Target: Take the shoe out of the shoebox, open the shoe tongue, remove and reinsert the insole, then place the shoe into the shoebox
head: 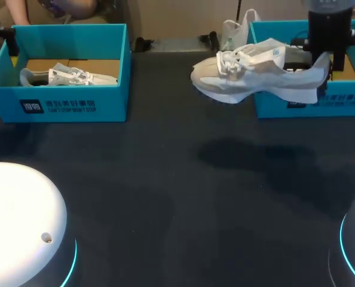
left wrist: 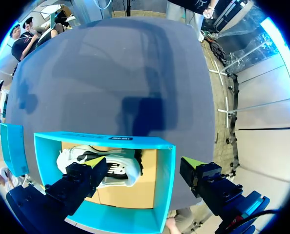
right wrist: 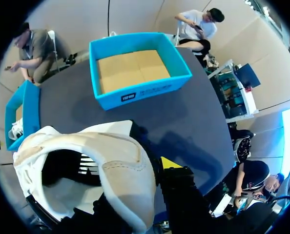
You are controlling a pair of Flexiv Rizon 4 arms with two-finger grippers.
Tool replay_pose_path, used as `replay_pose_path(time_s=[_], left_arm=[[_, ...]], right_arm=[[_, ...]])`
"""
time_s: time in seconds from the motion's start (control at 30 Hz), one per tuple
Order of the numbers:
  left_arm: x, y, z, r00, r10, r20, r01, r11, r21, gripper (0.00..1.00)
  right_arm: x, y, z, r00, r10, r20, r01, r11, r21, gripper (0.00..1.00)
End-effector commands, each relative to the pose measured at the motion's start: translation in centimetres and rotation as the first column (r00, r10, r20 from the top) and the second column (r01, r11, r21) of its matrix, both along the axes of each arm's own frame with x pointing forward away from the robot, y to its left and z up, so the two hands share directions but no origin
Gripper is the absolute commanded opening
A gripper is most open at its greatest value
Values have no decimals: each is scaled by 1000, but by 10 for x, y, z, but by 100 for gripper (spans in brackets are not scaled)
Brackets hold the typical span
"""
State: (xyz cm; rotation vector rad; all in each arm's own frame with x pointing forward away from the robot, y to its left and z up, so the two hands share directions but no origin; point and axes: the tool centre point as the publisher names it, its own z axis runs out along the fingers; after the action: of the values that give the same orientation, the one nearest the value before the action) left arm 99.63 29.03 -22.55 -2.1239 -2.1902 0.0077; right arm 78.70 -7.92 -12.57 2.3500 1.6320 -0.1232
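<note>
Pale grey-and-white shoe (head: 255,69) aloft over the far right part of the table (head: 165,179), toe pointing toward the middle, sole clear of the surface. Pinched at the heel by the right gripper (head: 326,60), just in front of the empty blue shoebox (head: 309,106) at the far right edge. Out of the box, then; tongue and insole by the look of it not yet dealt with.

Likely trouble: a narrow hold on soft heel fabric, with the whole length hanging forward. Could droop, twist or slip free on the way down, landing on its side and leaving the tongue hard to reach. Could also clip the box's front wall, being so near it.

Far left edge: second shoebox (head: 76,101) with another shoe (head: 70,76) lying inside. Left gripper (left wrist: 145,163) above that box, fingers spread wide, holding nothing.

Only from the right wrist: the heel opening and the shoe's inside, with one yellow fingertip (right wrist: 170,162) against the collar, the other finger hidden. Only from the left wrist: both fingers of the left gripper, which is only partly in the head view. Only from the head: the gap between sole and table.
</note>
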Motion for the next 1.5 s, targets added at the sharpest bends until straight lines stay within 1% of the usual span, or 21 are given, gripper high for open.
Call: replay_pose_path(time_s=[0.03, 0.07, 0.2, 0.27, 0.33, 0.4, 0.43, 0.47, 0.5, 0.53, 0.57, 1.0, 1.03, 1.1, 1.13, 1.17, 1.23, 1.27, 1.37, 1.5], left_arm=[[-1, 0, 0, 1000, -1, 1, 1, 1000, 1, 100], [-1, 0, 0, 1000, -1, 1, 1, 1000, 1, 100], [-1, 0, 0, 1000, -1, 1, 1, 1000, 1, 100], [-1, 0, 0, 1000, -1, 1, 1, 1000, 1, 100], [-1, 0, 0, 1000, -1, 1, 1, 1000, 1, 100], [-1, 0, 0, 1000, -1, 1, 1, 1000, 1, 100], [-1, 0, 0, 1000, -1, 1, 1, 1000, 1, 100], [-1, 0, 0, 1000, -1, 1, 1, 1000, 1, 100], [-1, 0, 0, 1000, -1, 1, 1, 1000, 1, 100], [-1, 0, 0, 1000, -1, 1, 1, 1000, 1, 100], [-1, 0, 0, 1000, -1, 1, 1, 1000, 1, 100], [-1, 0, 0, 1000, -1, 1, 1, 1000, 1, 100], [-1, 0, 0, 1000, -1, 1, 1, 1000, 1, 100], [-1, 0, 0, 1000, -1, 1, 1, 1000, 1, 100], [-1, 0, 0, 1000, -1, 1, 1, 1000, 1, 100], [-1, 0, 0, 1000, -1, 1, 1, 1000, 1, 100], [-1, 0, 0, 1000, -1, 1, 1, 1000, 1, 100], [-1, 0, 0, 1000, -1, 1, 1, 1000, 1, 100], [-1, 0, 0, 1000, -1, 1, 1, 1000, 1, 100], [-1, 0, 0, 1000, -1, 1, 1, 1000, 1, 100]], right_arm=[[-13, 32, -7, 998, 64, 28, -64, 998, 1, 0], [-18, 43, -13, 996, 86, 25, -86, 996, -10, 0], [-41, 84, -39, 989, 150, 13, -150, 989, 15, 0], [-50, 98, -53, 987, 161, -13, -161, 987, -10, 0], [-58, 109, -64, 985, 173, -15, -173, 985, 15, 0], [-66, 122, -75, 984, 179, -23, -179, 984, 5, 0], [-70, 130, -82, 981, 192, -32, -191, 981, 29, 0], [-74, 137, -87, 979, 198, -42, -198, 980, 19, 0], [-78, 144, -94, 978, 200, -53, -198, 980, 35, 0], [-83, 149, -100, 975, 215, -60, -211, 974, 78, 0], [-87, 151, -105, 973, 216, -77, -211, 975, 70, 0], [-87, 151, -105, 973, 216, -77, -211, 975, 70, 0], [-87, 155, -108, 972, 222, -78, -217, 974, 72, 0], [-85, 168, -128, 970, 216, -111, -212, 976, 48, 0], [-85, 172, -134, 968, 222, -118, -216, 975, 55, 0], [-85, 178, -147, 966, 230, -121, -225, 973, 61, 0], [-85, 184, -160, 962, 244, -124, -236, 969, 76, 0], [-85, 186, -169, 962, 250, -110, -241, 966, 92, 0], [-85, 191, -184, 961, 250, -121, -240, 966, 96, 0], [-83, 191, -199, 961, 246, -124, -235, 968, 92, 0]])
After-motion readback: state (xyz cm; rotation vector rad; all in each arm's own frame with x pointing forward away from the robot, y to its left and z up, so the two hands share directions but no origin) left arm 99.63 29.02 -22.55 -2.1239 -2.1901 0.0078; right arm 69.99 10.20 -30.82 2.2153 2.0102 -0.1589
